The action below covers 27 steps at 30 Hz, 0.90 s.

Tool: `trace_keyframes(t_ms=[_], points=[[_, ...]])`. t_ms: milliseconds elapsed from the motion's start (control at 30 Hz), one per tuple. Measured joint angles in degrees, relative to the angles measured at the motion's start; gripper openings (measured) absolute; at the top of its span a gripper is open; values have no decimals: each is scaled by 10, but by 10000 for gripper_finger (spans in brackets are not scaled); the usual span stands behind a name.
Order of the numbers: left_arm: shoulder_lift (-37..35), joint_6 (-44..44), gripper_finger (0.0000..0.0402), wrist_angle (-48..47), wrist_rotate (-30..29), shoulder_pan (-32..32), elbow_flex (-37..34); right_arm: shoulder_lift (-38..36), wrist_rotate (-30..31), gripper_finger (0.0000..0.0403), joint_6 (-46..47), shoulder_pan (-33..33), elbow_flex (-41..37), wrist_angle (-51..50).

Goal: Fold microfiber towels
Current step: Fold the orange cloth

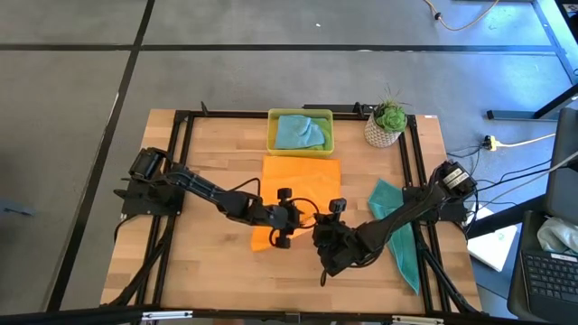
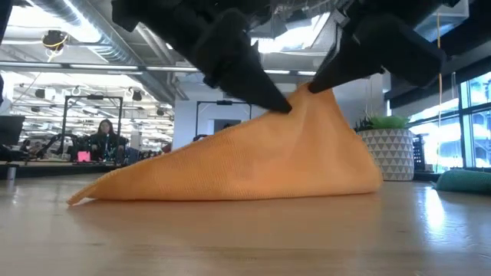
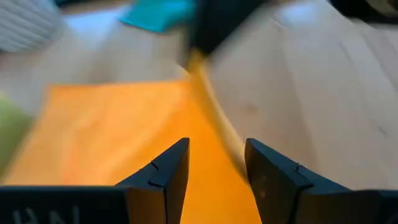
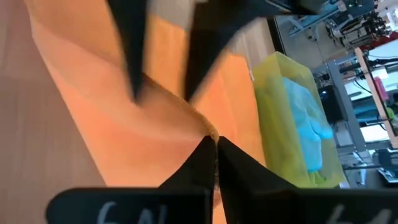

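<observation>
1. I see the orange towel (image 1: 301,185) spread on the worktop (image 1: 208,144), just in front of the yellow tray (image 1: 271,135), touching or nearly touching its near wall.
2. My right gripper (image 4: 214,146) is clamped tight on an edge of the orange towel at the end farthest from the tray, and that edge is pulled up into a peak.
3. In the low view the orange towel (image 2: 253,157) rises like a tent from the worktop to that pinched peak, the rest sloping down to lie flat.
4. My left gripper (image 3: 214,165) hangs just beside the right one, its fingers spread, with the lifted fold of the orange towel (image 3: 112,130) running between them; I cannot tell whether they touch it.
5. A teal towel (image 1: 300,132) lies bunched inside the tray.
6. Another teal towel (image 1: 397,226) lies on the worktop to the right of the tray and nearer me, under the right arm.
7. A potted plant (image 1: 386,125) stands just right of the tray.
</observation>
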Motion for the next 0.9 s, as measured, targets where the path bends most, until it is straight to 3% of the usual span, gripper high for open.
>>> trace_keyframes(t_ms=[233, 533, 900], points=[[0, 10, 149, -80, 49, -22, 0, 0, 0, 15, 50, 0, 0, -53], [-4, 26, 149, -159, -69, -81, 0, 0, -5, 15, 85, 9, 0, -69], [-4, -71, 149, -275, -72, -107, -5, 0, -16, 15, 87, 9, 0, -83]])
